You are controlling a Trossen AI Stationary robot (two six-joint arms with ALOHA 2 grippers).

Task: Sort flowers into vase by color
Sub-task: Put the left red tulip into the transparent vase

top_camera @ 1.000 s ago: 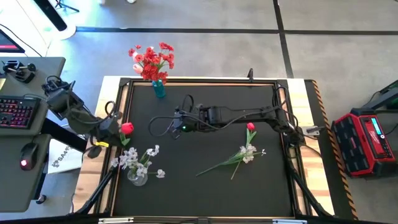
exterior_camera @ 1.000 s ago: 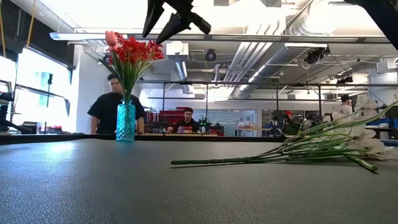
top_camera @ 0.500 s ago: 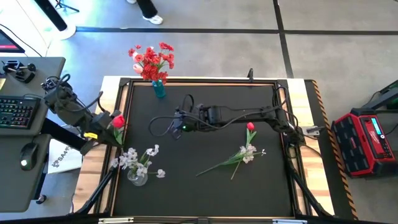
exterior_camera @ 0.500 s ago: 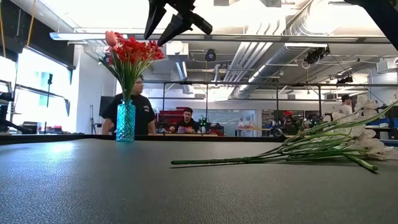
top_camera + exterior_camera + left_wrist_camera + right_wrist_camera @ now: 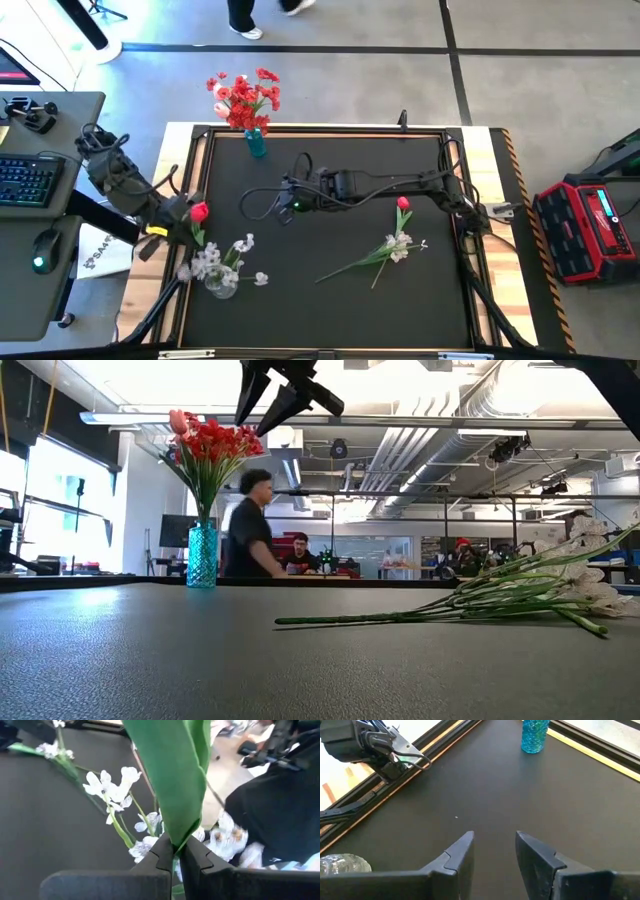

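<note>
left hand [image 5: 178, 212]: at the worktop's [image 5: 330, 290] left edge, clamped on the green stem of a red tulip [image 5: 199, 211], beside the clear vase [image 5: 221, 285] of white blossoms [image 5: 222, 256]. right hand [image 5: 493, 846]: mid-worktop, fingers parted, empty. blue vase [image 5: 256, 143]: red flowers [image 5: 244, 97], far edge. loose flowers [image 5: 385, 248]: right of centre.

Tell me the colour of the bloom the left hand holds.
Red, a tulip-like bud in the left hand; clearest in the high view.

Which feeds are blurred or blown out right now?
Left wrist view: the green leaf pinched in the left claw is so near that it is soft and hides much of the picture. Low view: the bright ceiling is washed out, and the walking person is smeared. High view: evenly lit.
</note>
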